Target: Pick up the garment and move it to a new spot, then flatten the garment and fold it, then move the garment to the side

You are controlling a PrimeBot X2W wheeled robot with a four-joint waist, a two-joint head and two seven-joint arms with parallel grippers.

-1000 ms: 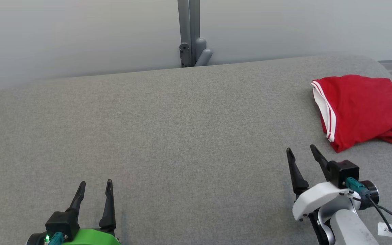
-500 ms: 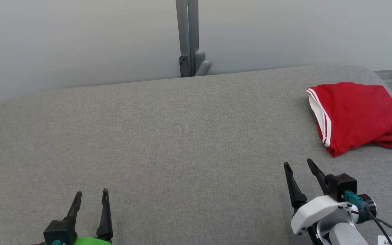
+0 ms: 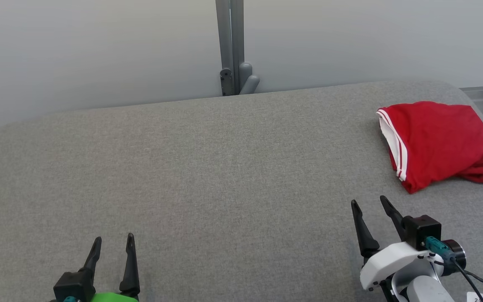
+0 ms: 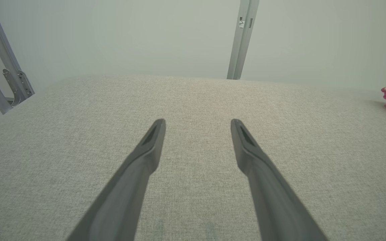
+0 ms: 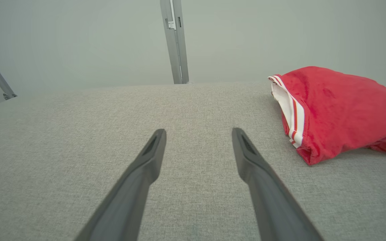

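Red garment [image 3: 442, 142], folded bundle, white striped trim, far right

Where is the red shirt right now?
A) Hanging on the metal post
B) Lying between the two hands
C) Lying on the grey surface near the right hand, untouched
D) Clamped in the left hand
C: the red shirt lies on the grey surface beyond the open right hand, apart from it; the left hand is far off.
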